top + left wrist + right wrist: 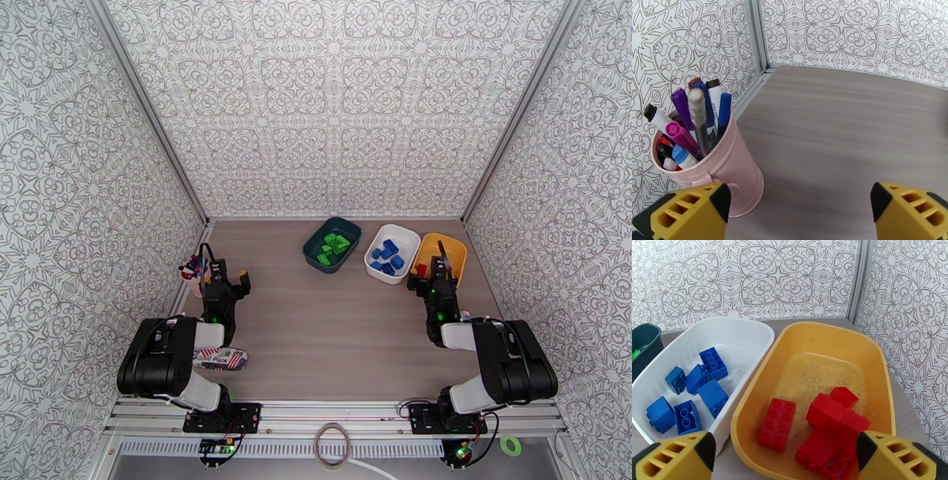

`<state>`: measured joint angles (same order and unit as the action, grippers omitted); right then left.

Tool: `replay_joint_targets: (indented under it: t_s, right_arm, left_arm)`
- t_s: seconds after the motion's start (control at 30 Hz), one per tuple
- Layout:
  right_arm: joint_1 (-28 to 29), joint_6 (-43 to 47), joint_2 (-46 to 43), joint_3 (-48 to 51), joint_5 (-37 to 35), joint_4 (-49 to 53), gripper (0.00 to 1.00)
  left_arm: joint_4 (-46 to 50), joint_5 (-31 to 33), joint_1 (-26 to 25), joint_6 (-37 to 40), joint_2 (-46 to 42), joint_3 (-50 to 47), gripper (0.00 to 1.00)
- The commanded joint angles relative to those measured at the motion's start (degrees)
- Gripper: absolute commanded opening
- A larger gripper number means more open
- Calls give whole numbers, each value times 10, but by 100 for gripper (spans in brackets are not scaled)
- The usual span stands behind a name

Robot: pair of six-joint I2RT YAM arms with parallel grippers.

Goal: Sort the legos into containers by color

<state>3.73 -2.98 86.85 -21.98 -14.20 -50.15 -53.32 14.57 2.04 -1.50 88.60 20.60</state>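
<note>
Three containers stand in a row at the back right. The dark teal bin [311, 254] holds green legos [335, 244]. Several blue legos [387, 256] lie in the white bin [405, 237], and red legos [421, 270] lie in the yellow bin [448, 248]. My right gripper [428, 272] hovers open at the yellow bin's near edge. In the right wrist view its fingers [675, 459] frame the red legos [829, 413] in the yellow bin [869, 350], with the blue legos [695, 386] in the white bin [746, 332] on the left. My left gripper [225, 274] stands open and holds nothing.
A pink cup of pens [726, 165] stands by the left wall, just ahead of my left gripper [800, 211]. A white printed pouch [220, 359] lies beside the left arm. Patterned walls close in the table on three sides. The teal bin's corner [646, 342] shows at the far left.
</note>
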Motion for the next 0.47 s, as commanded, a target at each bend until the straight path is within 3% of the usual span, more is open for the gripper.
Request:
replay_joint_targets:
  t_s: [0.0, 0.13, 0.23, 0.43]
  right_arm:
    - [-5, 4, 0, 8, 5, -11, 99]
    - [-4, 5, 5, 0, 7, -1, 99]
    - [-18, 14, 10, -20, 86, 32, 99]
    - [-21, 19, -1, -5, 97, 15, 99]
  left_arm:
    - [4, -9, 3, -8, 0, 5, 99]
    - [5, -8, 3, -8, 0, 6, 99]
    - [7, -8, 3, -8, 0, 7, 99]
    - [7, -8, 3, -9, 0, 7, 99]
